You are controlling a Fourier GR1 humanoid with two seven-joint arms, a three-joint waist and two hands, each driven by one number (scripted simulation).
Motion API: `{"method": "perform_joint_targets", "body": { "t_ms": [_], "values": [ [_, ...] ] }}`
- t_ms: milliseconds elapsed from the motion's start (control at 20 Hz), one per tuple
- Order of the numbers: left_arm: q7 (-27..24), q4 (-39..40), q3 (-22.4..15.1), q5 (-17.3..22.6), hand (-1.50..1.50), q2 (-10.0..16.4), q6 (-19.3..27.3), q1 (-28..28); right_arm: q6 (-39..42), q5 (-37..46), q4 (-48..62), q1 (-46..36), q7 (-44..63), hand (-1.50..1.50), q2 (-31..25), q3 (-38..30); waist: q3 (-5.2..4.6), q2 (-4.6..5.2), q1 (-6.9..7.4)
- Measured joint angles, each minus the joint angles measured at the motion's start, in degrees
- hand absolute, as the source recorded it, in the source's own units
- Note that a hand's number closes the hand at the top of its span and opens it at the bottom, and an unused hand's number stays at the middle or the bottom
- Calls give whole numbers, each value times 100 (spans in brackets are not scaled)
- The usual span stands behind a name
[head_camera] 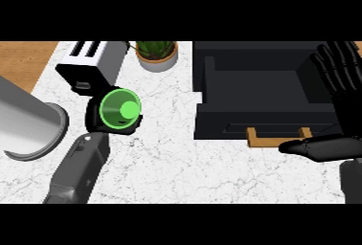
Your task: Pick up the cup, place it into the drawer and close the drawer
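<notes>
cup (120, 109): our left hand (93, 119) curls round it
drawer (265, 122): open, at 3 o'clock from cup
right hand (341, 81): open, resting

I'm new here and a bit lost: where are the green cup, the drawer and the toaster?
green cup (121, 110): head view, its bright inner bottom.
drawer (233, 120): head view, its front wall.
toaster (101, 61): head view, its pale top.

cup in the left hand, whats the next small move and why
Probably lift and carry the cup rightward toward the drawer: the left hand is curled round it beside the toaster, the drawer stands open to its right, and the right hand rests open at the view's right edge.
</notes>
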Motion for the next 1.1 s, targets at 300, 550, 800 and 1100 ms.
{"method": "perform_joint_targets", "body": {
  "t_ms": [300,550,800,1100],
  "values": [
    [1041,-922,-384,20,150,-336,127,-708,-26,79,99,4,-71,-150,7,-9,5,-17,41],
    [2200,-1721,-898,250,150,-471,625,-1255,-43,104,61,92,-86,-150,48,10,5,-27,22],
    [3013,-1869,-1503,508,150,-512,1409,-1995,99,12,224,35,-254,-150,-62,-116,4,4,-70],
    [3823,-1157,-1840,772,150,-526,2151,-3114,119,-13,254,-53,-265,-150,-88,-137,4,44,-189]
  ]
}}
